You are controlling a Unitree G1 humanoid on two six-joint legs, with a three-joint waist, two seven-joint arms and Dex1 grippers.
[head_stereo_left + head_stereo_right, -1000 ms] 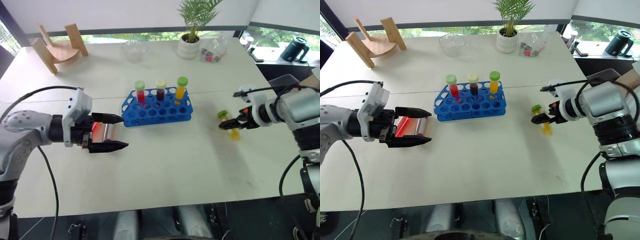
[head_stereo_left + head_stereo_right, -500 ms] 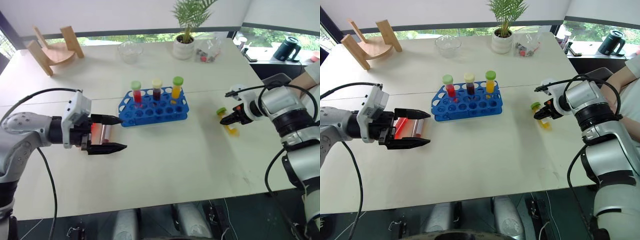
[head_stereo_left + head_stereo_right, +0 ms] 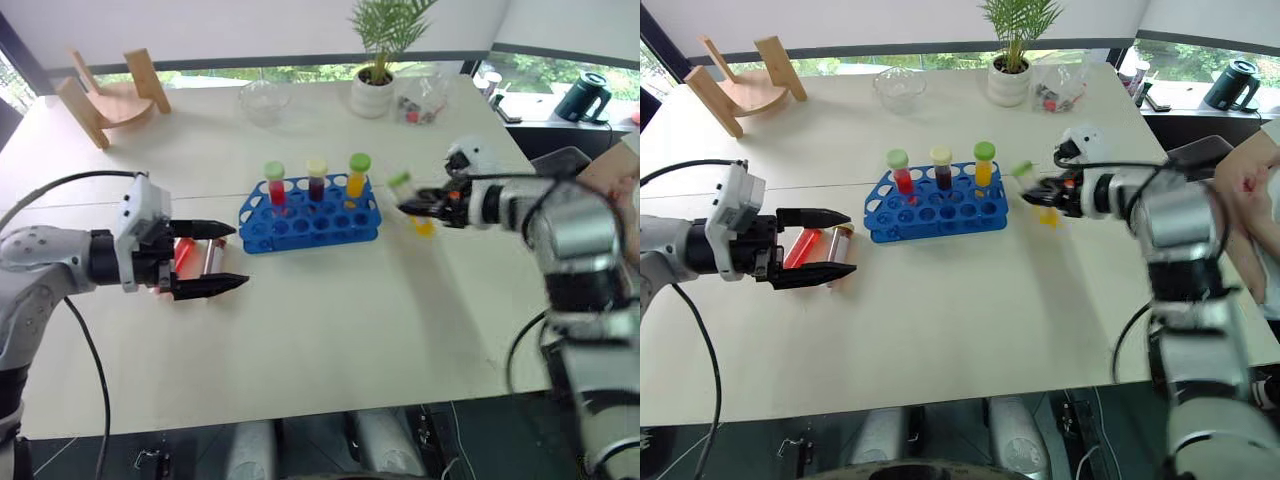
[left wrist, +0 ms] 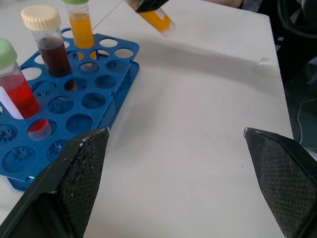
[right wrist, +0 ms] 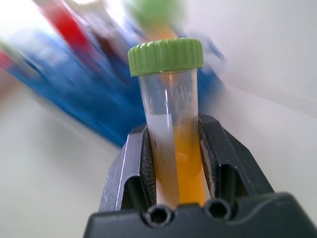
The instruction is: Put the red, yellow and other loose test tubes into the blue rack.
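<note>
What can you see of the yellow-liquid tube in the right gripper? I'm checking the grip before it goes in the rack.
The yellow tube is clear plastic with a ribbed green screw cap, partly filled with yellow-orange liquid, a white label strip down one side. The right gripper is shut on its lower body, cap end free. It hangs tilted above the table, just right of the blue rack, touching nothing else.

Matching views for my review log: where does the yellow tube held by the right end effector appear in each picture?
Left eye: yellow tube just right of the blue rack.
Right eye: tube off the rack's right end.
Left wrist: its lower end beyond the rack's far corner.
Right wrist: centre, clamped upright.
Shared landmark: the blue rack.
</note>
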